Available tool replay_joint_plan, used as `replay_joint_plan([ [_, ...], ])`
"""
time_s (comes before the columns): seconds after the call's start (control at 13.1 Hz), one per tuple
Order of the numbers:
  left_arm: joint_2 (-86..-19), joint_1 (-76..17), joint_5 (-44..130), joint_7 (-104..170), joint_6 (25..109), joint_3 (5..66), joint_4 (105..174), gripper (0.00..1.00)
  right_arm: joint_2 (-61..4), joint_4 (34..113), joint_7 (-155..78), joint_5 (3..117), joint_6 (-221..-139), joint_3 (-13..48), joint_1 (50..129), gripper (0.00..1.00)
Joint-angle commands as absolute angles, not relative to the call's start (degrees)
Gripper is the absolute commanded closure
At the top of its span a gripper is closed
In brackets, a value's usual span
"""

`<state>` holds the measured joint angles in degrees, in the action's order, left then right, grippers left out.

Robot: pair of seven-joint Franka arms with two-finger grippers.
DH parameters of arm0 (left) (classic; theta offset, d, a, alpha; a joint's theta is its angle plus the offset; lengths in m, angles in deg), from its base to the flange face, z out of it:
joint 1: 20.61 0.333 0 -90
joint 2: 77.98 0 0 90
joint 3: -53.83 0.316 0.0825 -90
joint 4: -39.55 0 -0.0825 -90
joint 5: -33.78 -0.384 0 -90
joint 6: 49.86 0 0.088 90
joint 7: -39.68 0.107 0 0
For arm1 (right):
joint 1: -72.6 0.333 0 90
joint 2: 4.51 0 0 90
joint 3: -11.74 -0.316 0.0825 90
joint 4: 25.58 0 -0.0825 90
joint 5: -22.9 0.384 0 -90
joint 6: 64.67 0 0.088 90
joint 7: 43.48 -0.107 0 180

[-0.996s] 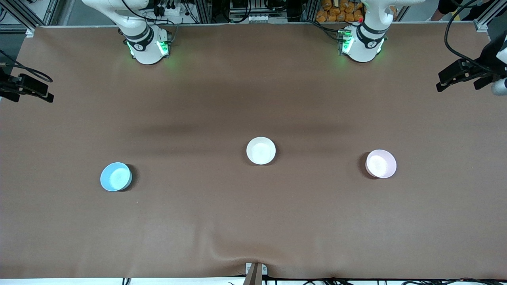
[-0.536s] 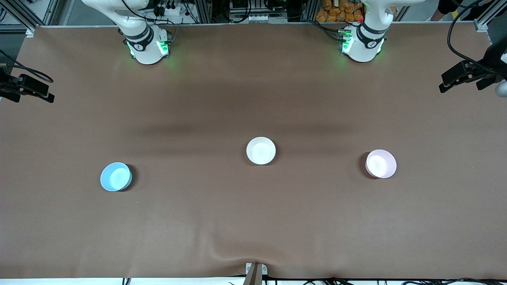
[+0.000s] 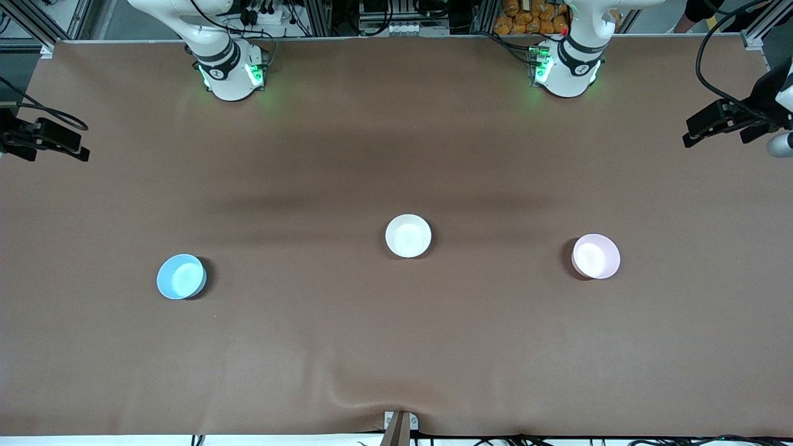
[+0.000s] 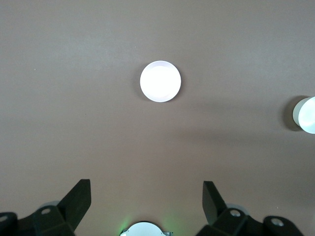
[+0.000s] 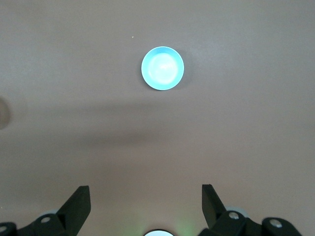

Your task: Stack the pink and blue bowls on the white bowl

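The white bowl (image 3: 408, 236) stands at the table's middle. The pale pink bowl (image 3: 596, 256) stands toward the left arm's end and the sky blue bowl (image 3: 181, 276) toward the right arm's end, both upright and apart from it. My left gripper (image 3: 706, 122) is open and empty, high over the table's edge at its own end. In the left wrist view the gripper (image 4: 146, 189) looks down on the pink bowl (image 4: 160, 81), with the white bowl (image 4: 306, 115) at the rim. My right gripper (image 3: 59, 145) is open and empty, high over its end. In the right wrist view the gripper (image 5: 145, 194) looks down on the blue bowl (image 5: 163, 68).
A brown mat (image 3: 396, 347) covers the table, with a small wrinkle at the edge nearest the front camera. The two arm bases (image 3: 230, 71) (image 3: 567, 68) stand along the edge farthest from that camera. A small bracket (image 3: 399, 424) sits at the nearest edge.
Both grippers have shifted only slightly at the table's ends. The three bowls have not moved.
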<state>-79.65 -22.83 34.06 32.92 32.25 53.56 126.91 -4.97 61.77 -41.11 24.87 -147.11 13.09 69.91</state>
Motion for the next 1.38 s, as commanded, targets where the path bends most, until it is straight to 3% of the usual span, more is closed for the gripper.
replay_joint_plan([
  [0.0,-79.7,-22.6,33.7,33.4,32.0,53.3,127.4,0.0,-4.6,62.0,-41.2,24.2,-146.9,13.1,70.6,0.0],
  [0.84,-79.7,-22.5,33.7,33.4,36.1,53.3,132.6,0.0,-4.8,62.1,-41.1,24.3,-146.9,13.3,70.2,0.0],
  [1.3,-79.7,-22.5,33.8,33.4,46.0,53.3,142.0,0.0,-5.2,62.3,-41.1,24.2,-147.2,13.3,70.2,0.0],
])
